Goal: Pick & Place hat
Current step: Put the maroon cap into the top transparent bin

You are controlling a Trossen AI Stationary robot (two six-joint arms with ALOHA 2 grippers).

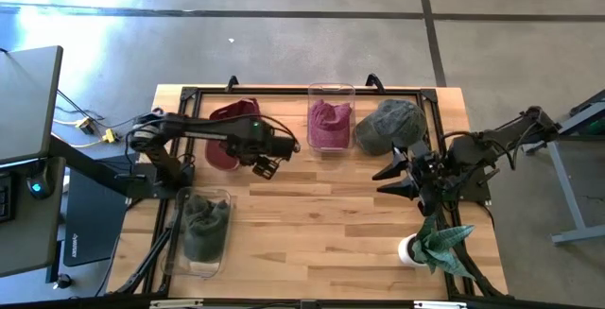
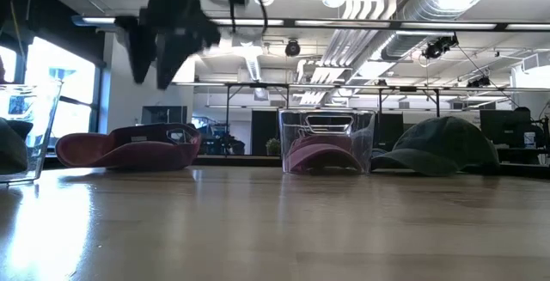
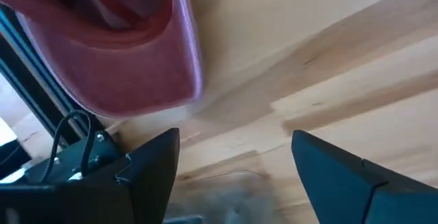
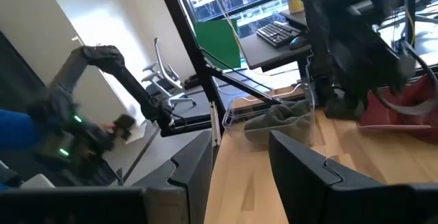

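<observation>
1. Left gripper (image 1: 268, 165) raised above the table (image 1: 321, 224), fingers spread wide, nothing between them; just beside the maroon hat (image 1: 230, 131), not touching it.
2. Left wrist view: both fingers (image 3: 147, 172) apart over bare wood, maroon hat brim (image 3: 130, 66) lying flat beyond them.
3. Low view: same gripper (image 2: 168, 36) hanging clear of the tabletop, above the maroon hat (image 2: 129, 148), which rests near the back edge.
4. Right gripper (image 1: 395, 179) at the right side, held open and empty, near the grey-green hat (image 1: 389, 125) at the back right.
5. Clear bin (image 1: 330, 115) at back centre between the two hats, holding a second maroon hat (image 2: 322, 154).
6. Another clear bin (image 1: 202, 231) at front left with a dark green hat (image 1: 204, 222) inside.
7. Potted plant (image 1: 437, 246) at the front right corner, near the right arm.
8. Open wood across the middle and front centre; black frame (image 1: 284, 91) along the back edge.
</observation>
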